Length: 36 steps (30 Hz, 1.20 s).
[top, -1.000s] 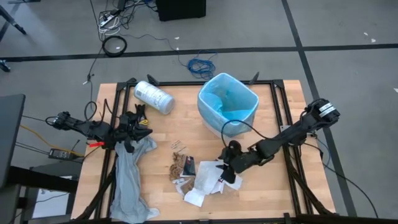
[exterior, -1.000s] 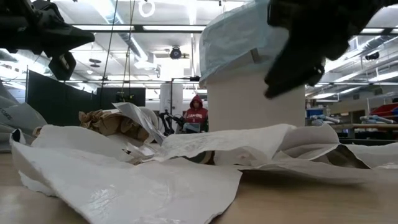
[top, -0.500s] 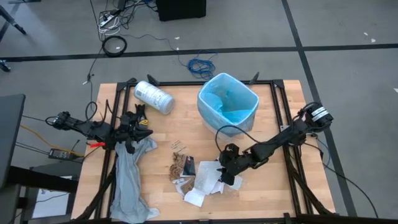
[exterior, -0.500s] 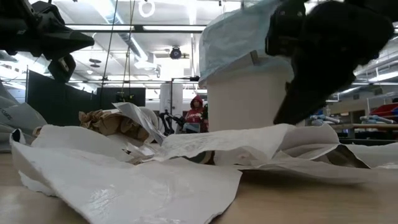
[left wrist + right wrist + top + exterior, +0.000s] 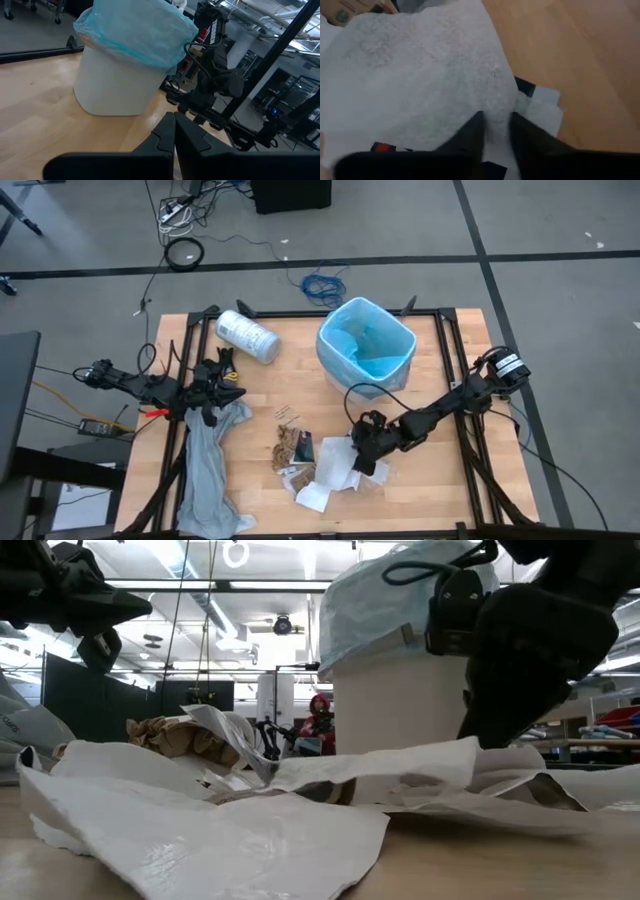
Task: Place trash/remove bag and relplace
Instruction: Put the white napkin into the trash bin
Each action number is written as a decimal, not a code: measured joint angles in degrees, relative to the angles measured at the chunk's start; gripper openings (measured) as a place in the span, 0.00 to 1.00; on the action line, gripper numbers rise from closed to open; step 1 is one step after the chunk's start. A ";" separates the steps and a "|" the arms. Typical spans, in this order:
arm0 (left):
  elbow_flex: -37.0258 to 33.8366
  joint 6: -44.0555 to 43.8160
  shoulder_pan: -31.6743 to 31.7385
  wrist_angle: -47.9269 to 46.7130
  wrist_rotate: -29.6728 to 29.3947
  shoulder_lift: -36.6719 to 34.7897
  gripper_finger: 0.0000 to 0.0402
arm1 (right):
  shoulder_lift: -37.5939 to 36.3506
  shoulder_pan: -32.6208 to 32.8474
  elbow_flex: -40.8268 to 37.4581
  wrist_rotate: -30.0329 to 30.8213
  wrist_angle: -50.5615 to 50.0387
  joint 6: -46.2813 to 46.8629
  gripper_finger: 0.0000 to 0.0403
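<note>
The trash [image 5: 322, 460] lies as a pile of white papers, brown wrappers and a black-and-white packet near the table's near edge, and it spreads across the low view as trash [image 5: 300, 790]. The white bin [image 5: 366, 348] stands behind it, lined with the light-blue bag [image 5: 135, 30]. My right gripper [image 5: 363, 462] is down on the pile's right side, closing on a crumpled white paper [image 5: 420, 75]. My left gripper [image 5: 228, 387] hovers shut over the table's left side, above the grey sheet's top end, and appears as the left gripper [image 5: 175, 131] in its wrist view. My right gripper is closing its two fingers around a raised part of the crumpled white paper [image 5: 495, 107]. It comes slanting down from the table's right side. The paper still lies on the pile; its right edge [image 5: 470, 745] stands up a little beside the gripper.
A long limp grey sheet [image 5: 210, 470] lies along the table's left side and over the near edge. A white printed roll [image 5: 247, 336] lies at the far left. Bare wood [image 5: 440, 480] lies to the right of the pile. A person in red [image 5: 320, 720] is in the room behind.
My right gripper has moved a little toward the table's left and near edge and has come down onto the trash pile. In the low view the white paper beside it has shifted and its right edge has risen slightly. The left arm has kept still.
</note>
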 joint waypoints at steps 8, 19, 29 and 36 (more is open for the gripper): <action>0.00 -0.02 0.00 0.02 0.00 0.01 0.04 | -1.09 -0.66 1.09 -3.09 0.67 4.30 0.00; 0.00 -0.02 0.00 0.05 -0.02 0.01 0.04 | -11.45 -0.90 18.76 8.71 -2.95 -10.22 0.00; 0.00 -0.04 0.00 -0.57 -0.04 0.01 0.04 | -21.65 -1.66 33.22 32.43 -8.94 -36.10 0.00; 0.00 -0.06 0.00 -0.79 -0.04 -0.01 0.04 | -30.43 -5.21 33.69 46.48 -29.45 -30.76 0.00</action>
